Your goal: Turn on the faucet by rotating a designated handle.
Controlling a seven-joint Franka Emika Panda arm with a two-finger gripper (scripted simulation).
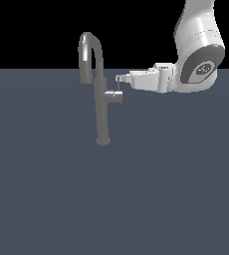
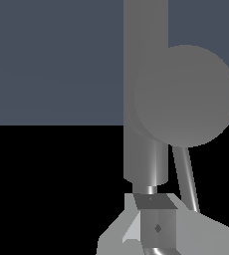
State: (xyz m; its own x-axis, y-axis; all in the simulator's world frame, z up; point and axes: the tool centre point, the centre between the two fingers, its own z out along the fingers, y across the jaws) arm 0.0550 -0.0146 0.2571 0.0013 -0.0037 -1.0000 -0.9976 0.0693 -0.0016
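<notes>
Jaws (image 1: 119,78) sit at the tip of the handle (image 1: 119,87).
From my seat, that thin lever stands up from a stub at 3 o'clock off the faucet (image 1: 101,104) column, mid-bench (image 1: 111,199); whether the jaws are closed, I cannot tell.

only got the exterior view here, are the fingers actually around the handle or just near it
observer: in the wrist view the handle runs alongside the fingers, off to one side. I see no grip on it.
operator: what's the wrist camera aimed at
observer: the round end face of the stub cylinder faces it squarely, with the column of the faucet directly behind.
</notes>
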